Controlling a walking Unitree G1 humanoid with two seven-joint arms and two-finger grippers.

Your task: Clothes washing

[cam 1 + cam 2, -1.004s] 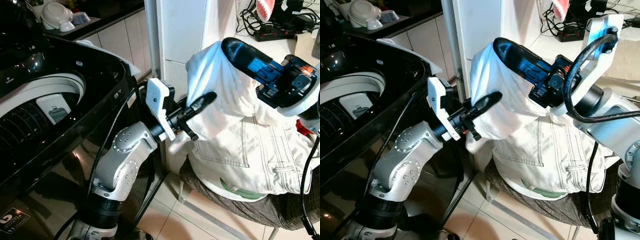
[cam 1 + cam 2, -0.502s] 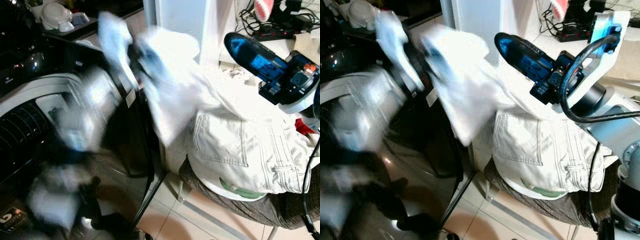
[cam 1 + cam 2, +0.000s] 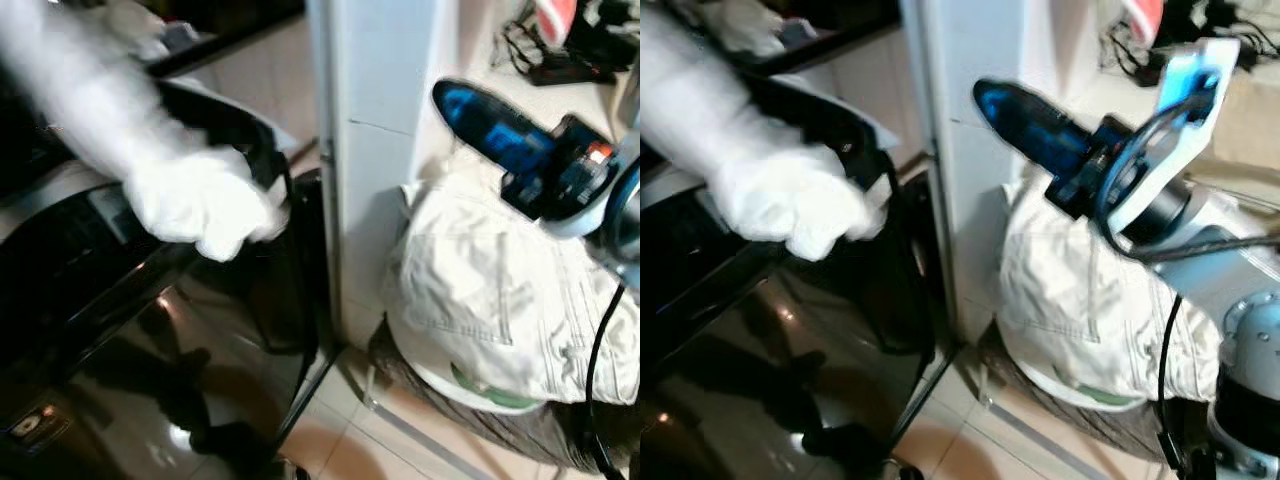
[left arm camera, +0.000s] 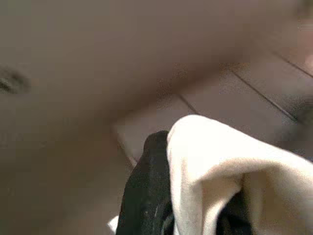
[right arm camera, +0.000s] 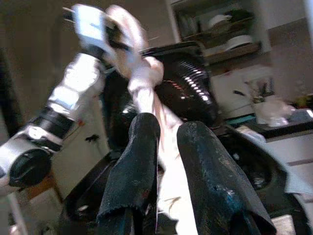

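- Over on the left, the washing machine (image 3: 150, 330) shows a glossy black front that mirrors the room; a small badge sits low on its corner, too blurred to read.
- Above it, a white cloth (image 3: 190, 205) hangs bunched and soft over the machine's open top, smeared with motion blur.
- The left gripper (image 4: 195, 196) is clamped on that cloth: in the left wrist view a black finger (image 4: 144, 196) presses against a cream fold.
- In the right wrist view the silver left arm (image 5: 63, 103) is raised above the dark ribbed drum, with the cloth trailing down from it.
- A white pillar (image 3: 385, 150), smooth and square-edged, stands just beside the machine.
- Right of the pillar, pale stitched trousers (image 3: 500, 300) with a back pocket lie heaped on a dark woven seat (image 3: 500, 425).
- The right gripper (image 5: 168, 161) hovers above the heap; its two rough black fingers sit close but slightly apart, holding nothing.
- A power strip and tangled cables (image 3: 560, 60) lie on the counter at far right.
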